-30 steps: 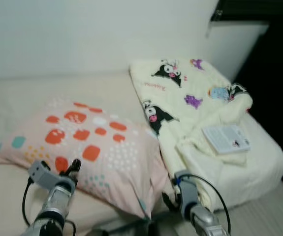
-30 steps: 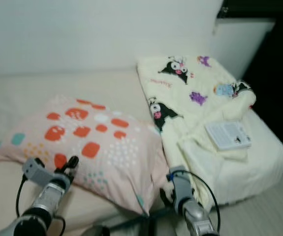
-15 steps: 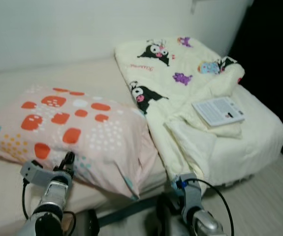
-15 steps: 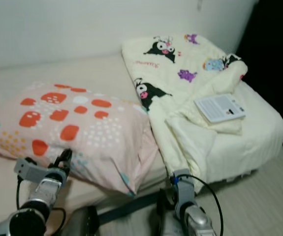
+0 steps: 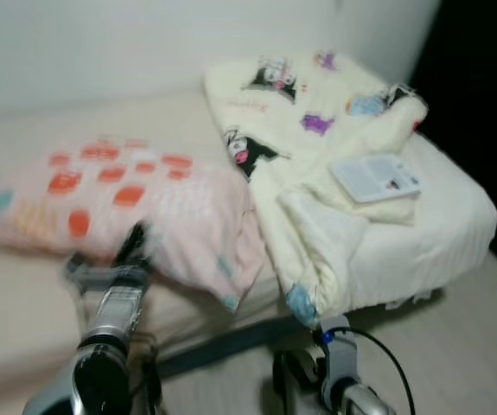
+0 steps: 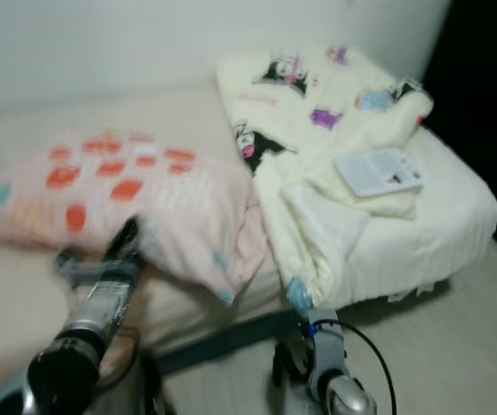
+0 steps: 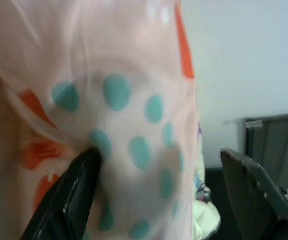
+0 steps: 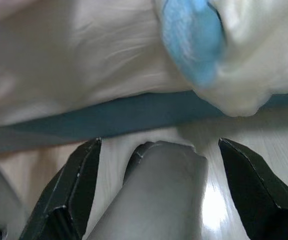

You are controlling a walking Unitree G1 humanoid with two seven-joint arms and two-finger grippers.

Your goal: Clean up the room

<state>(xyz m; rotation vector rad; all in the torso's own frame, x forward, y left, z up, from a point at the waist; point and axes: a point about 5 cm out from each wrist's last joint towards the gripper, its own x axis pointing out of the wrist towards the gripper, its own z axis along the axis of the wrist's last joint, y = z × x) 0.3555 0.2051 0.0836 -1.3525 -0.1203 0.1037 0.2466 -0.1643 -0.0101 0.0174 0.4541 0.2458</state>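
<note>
A pink pillow with orange and teal spots lies on the bed, blurred in the eye views. My left gripper is open and pressed against the pillow's near edge, with the spotted fabric bulging between its two fingers. A cream cartoon-print blanket is heaped on the right of the bed, with a white booklet on top. My right gripper hangs low and open beside the bed, above the floor, with a grey rounded part showing between its fingers.
The beige mattress runs along a white wall. A teal bed frame sits under it above a pale wood floor. A blanket corner with a blue patch hangs over the bed's edge. A dark space lies to the right.
The camera has shifted and the picture has blurred. My left gripper has sunk a little and pushed further into the pillow's near edge. The right arm has dropped low by the bed.
</note>
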